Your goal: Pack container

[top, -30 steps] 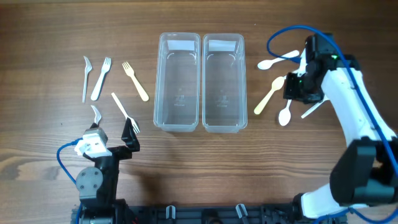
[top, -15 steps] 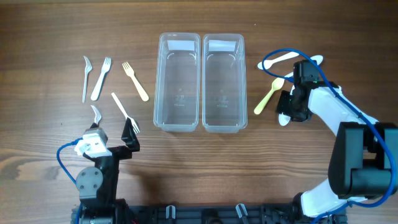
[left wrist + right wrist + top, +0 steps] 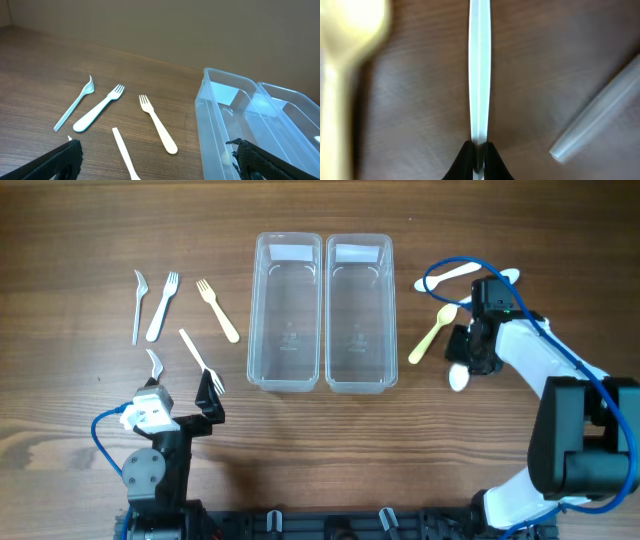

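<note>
Counting from above, two clear boxes stood side by side in the middle of the wood surface (image 3: 80,480): the left box (image 3: 287,330) and the right box (image 3: 357,330), with their walls touching.

Five forks lay to the left of them. They were a clear fork (image 3: 137,300), a white fork (image 3: 163,305), a cream fork (image 3: 218,312), a thin fork (image 3: 198,358) and a small fork (image 3: 153,363) half hidden by the left arm.

Three spoons showed on the right: a top spoon (image 3: 445,277), a yellow spoon (image 3: 432,335) and a low spoon (image 3: 458,376). A white bit (image 3: 510,276) peeked out from behind the right arm, and I could not tell what it was.

The right hand (image 3: 479,150) was pinched tight on the low spoon's thin white handle. That spoon was to the right of the right box, with the yellow spoon between them. A clear stick (image 3: 600,117) lay near its other side.

The left hand (image 3: 155,155) was wide and held nothing, high above the table near the forks.
</note>
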